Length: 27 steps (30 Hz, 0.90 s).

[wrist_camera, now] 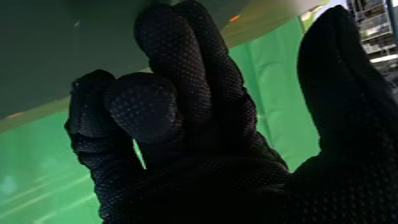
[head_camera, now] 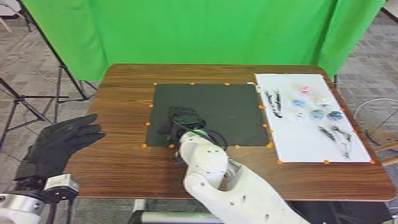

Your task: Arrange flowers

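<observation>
Brown wooden bench [head_camera: 123, 102]: work judged to be at the picking stage, all visible flowers lying on the long white sheet [head_camera: 299, 146], upper right to right of the frame. The flat black rectangular mat [head_camera: 231, 112], centre, is presumably meant for the arrangement. The black-gloved right hand [head_camera: 187, 118] is set over the mat's left part; fingers extended with some bend, thumb spread wide, nothing seen held. The black-gloved left hand [head_camera: 60, 142], left edge, is loosely open, nothing held. Next, the right hand would need to be brought across to the sheet and one stem pinched, probably low down, so that petals are not crushed.

Materials, by size: green fabric curtain [head_camera: 209, 32] hung in soft folds; bench smooth, grained, corners rounded; mat and sheet thin, matt; gloves knitted-looking, finely dotted. Thin dark stems [head_camera: 277, 103], long, sheet's left side; feathery grey-green sprigs [head_camera: 339, 138], lower part. Small rounded blooms between: dark blue flower [head_camera: 335, 115], pale blue flower [head_camera: 298, 103], pink flower [head_camera: 305, 90]. Real or artificial: cannot be told.
</observation>
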Tool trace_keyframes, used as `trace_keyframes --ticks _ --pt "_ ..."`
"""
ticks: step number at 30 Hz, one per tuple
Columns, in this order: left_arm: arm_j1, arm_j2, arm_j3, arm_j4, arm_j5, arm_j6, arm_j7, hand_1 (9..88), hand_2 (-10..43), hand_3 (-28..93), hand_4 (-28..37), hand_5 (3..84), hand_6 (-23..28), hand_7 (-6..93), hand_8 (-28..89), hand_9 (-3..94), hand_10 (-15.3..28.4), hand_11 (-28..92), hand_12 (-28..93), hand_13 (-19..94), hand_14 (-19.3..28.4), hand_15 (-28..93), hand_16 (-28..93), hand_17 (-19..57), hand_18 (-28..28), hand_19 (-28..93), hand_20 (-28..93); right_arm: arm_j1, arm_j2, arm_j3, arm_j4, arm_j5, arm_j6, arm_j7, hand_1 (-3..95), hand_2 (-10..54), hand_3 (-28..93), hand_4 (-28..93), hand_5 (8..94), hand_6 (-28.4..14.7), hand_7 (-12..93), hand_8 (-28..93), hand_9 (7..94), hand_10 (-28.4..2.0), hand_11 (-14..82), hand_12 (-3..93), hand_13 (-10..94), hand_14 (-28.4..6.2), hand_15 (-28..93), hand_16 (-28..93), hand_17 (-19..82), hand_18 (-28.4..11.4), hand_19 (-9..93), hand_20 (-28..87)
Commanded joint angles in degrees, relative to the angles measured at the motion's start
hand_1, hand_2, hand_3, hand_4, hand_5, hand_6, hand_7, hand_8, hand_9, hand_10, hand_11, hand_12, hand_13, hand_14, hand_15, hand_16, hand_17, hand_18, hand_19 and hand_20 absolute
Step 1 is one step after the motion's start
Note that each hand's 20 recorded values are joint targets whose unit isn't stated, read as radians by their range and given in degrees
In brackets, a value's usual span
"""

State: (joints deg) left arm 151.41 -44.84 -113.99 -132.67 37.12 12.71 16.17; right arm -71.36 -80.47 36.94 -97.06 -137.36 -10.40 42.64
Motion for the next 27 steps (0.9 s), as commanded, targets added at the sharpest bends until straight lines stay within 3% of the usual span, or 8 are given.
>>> trace_keyframes --ticks 1,4,7,12,17,18,24,27 --pt "1.1 0.33 0.15 -0.44 -0.38 0.53 0.76 27.1 7.5 78 -13.4 44.5 14.7 10.6 -7 40.4 23.3 30 12 31 28.4 54 -11 -9.5 23.1 59 13 1.8 1.3 -0.3 2.0 -3.8 -2.2 0.4 28.3 -3.8 69 -20 68.8 -9.1 30 -9 72.1 -19.7 46.1 24.0 70 -13.4 78 27 38 -28.4 93 23" --pt "2.0 0.28 -0.07 -0.69 -0.60 1.09 1.31 26.7 7.0 79 -13.5 44.4 14.5 11.0 -7 39.8 22.9 31 12 30 28.4 55 -11 -9.6 22.9 59 13 1.5 1.5 -0.1 1.8 -4.9 -2.9 -0.4 28.2 -3.9 70 -20 68.0 -9.7 29 -9 70.8 -20.2 46.1 24.0 69 -14.1 78 27 38 -28.4 93 22" --pt "2.4 -0.67 -0.13 -0.92 -0.30 0.82 0.97 26.5 6.9 80 -14.1 44.3 14.4 11.5 -7 39.4 22.8 32 11 30 28.4 55 -11 -9.6 22.8 59 14 1.3 3.0 -1.4 0.4 -7.2 -0.6 -2.5 27.2 -2.6 70 -20 67.3 -10.2 29 -9 69.2 -20.9 46.2 23.9 68 -14.8 78 26 37 -28.4 92 21" --pt "3.7 -0.29 -0.62 -1.12 -1.02 1.47 1.92 26.6 7.0 80 -14.5 44.3 14.5 11.6 -7 39.5 23.0 32 10 30 28.4 55 -11 -9.6 22.7 59 14 1.4 5.3 -2.7 -3.6 -6.9 2.1 -7.1 22.5 3.5 72 -20 64.2 -11.3 28 -9 64.3 -24.4 43.9 22.7 62 -18.3 78 25 34 -28.4 91 18" --pt "2.5 -1.24 0.02 -0.99 -0.45 0.92 1.01 26.5 6.9 80 -14.5 44.7 14.4 11.5 -7 40.0 23.1 32 10 30 28.4 55 -11 -9.5 22.7 59 14 0.2 6.1 -2.9 -7.3 -4.6 -1.0 -11.5 17.9 9.2 71 -20 60.4 -11.1 25 -10 56.9 -27.7 40.6 22.1 52 -23.3 78 21 26 -28.4 85 14" --pt "2.8 -0.73 -0.04 -1.04 -0.77 1.20 1.45 26.6 6.9 80 -14.5 44.7 14.4 11.4 -7 40.1 23.0 32 10 30 28.4 55 -11 -9.5 22.6 59 14 -0.1 6.0 -2.7 -7.6 -4.6 -2.0 -12.6 17.1 9.8 71 -19 60.1 -10.4 25 -10 55.5 -28.1 39.9 22.1 50 -24.4 79 20 25 -28.4 84 14" --pt "2.4 -0.34 0.09 -0.87 -1.03 1.31 1.66 26.6 7.0 80 -14.6 44.7 14.4 11.3 -7 40.2 23.1 32 11 31 28.4 55 -11 -9.4 22.7 59 14 -1.2 5.7 -1.6 -8.0 -6.0 -7.1 -14.6 14.5 11.7 71 -20 58.2 -8.2 22 -11 50.4 -28.4 35.8 22.1 41 -27.4 79 17 17 -28.4 80 15" --pt "2.9 -0.77 -0.05 -1.02 -0.84 1.23 1.56 26.6 6.7 80 -14.4 44.7 14.3 11.2 -7 40.0 23.0 32 11 30 28.4 55 -11 -9.4 22.6 59 14 -0.5 7.1 -2.5 -8.5 -4.9 -6.3 -13.9 14.0 12.1 71 -19 57.7 -7.5 21 -11 48.2 -28.4 33.3 22.2 39 -28.3 79 15 14 -28.4 77 20"
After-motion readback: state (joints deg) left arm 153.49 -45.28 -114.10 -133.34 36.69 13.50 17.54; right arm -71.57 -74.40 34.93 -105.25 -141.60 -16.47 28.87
